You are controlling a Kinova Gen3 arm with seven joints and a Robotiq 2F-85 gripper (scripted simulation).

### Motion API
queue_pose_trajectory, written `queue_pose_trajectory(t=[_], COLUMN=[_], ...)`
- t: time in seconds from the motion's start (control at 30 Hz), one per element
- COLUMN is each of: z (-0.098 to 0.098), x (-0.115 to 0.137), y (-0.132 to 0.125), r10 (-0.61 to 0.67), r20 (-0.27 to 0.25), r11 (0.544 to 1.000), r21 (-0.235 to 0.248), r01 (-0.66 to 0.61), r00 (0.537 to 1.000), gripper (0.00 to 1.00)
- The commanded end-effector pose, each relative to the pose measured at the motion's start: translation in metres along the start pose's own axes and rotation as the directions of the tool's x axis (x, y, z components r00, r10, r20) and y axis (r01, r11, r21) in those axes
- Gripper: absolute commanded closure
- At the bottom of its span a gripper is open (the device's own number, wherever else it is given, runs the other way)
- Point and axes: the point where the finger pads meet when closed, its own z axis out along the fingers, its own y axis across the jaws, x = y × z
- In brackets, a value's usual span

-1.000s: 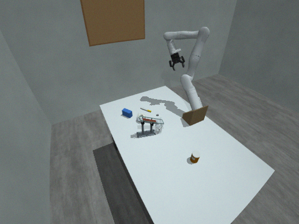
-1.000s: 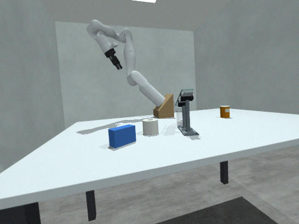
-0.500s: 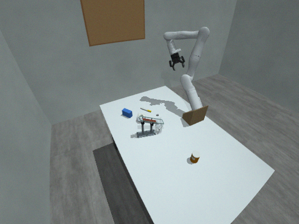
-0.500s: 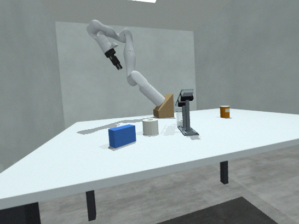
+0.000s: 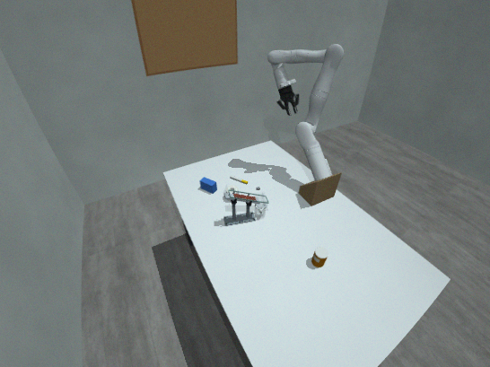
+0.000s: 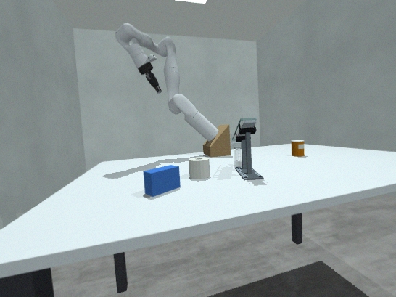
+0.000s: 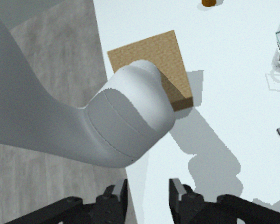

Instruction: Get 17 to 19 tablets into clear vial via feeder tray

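Observation:
The feeder tray (image 5: 246,196) (image 6: 246,122) sits on a grey stand (image 5: 238,218) (image 6: 247,153) near the middle of the white table (image 5: 341,297) (image 6: 109,215). It holds red tablets. The clear vial (image 6: 237,157) stands on the table at the stand's foot, faint in the top view (image 5: 259,210). My gripper (image 5: 289,107) (image 6: 157,89) (image 7: 148,191) hangs high in the air, far above and behind the tray. Its fingers are drawn most of the way together with a narrow gap, and nothing is between them.
A blue box (image 5: 208,184) (image 6: 162,179), a white roll (image 6: 199,168) and a yellow pen (image 5: 239,179) lie near the tray. An amber bottle (image 5: 319,258) (image 6: 297,148) stands apart. The arm rises from a brown wedge base (image 5: 319,188) (image 6: 218,144) (image 7: 153,56).

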Motion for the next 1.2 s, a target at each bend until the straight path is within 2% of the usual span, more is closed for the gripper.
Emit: queue_pose_trajectory(t=[0.0, 0.1, 0.17, 0.43, 0.7, 0.73, 0.9, 0.93, 1.1, 1.13, 1.17], z=[-0.006, -0.009, -0.016, -0.053, -0.053, -0.059, -0.059, -0.064, -0.064, -0.07, -0.07], x=[0.0, 0.001, 0.002, 0.015, 0.015, 0.018, 0.018, 0.021, 0.021, 0.025, 0.025], y=[0.005, 0.008, 0.015, 0.057, 0.057, 0.064, 0.064, 0.071, 0.071, 0.08, 0.08], r10=[-0.009, -0.015, -0.029, -0.117, -0.117, -0.133, -0.133, -0.149, -0.149, -0.167, -0.167], r20=[0.027, 0.04, 0.071, 0.247, 0.247, 0.274, 0.274, 0.301, 0.301, 0.328, 0.328], r11=[1.0, 1.0, 0.999, 0.99, 0.99, 0.987, 0.987, 0.984, 0.984, 0.98, 0.98], r21=[-0.011, -0.016, -0.025, -0.05, -0.05, -0.049, -0.049, -0.047, -0.047, -0.044, -0.044], r01=[0.009, 0.016, 0.03, 0.133, 0.133, 0.152, 0.152, 0.171, 0.171, 0.192, 0.192], r00=[1.0, 0.999, 0.997, 0.962, 0.962, 0.953, 0.953, 0.942, 0.942, 0.93, 0.93], gripper=[1.0, 1.0, 1.0, 1.0, 1.0, 1.0, 1.0, 1.0, 1.0, 1.0, 1.0])
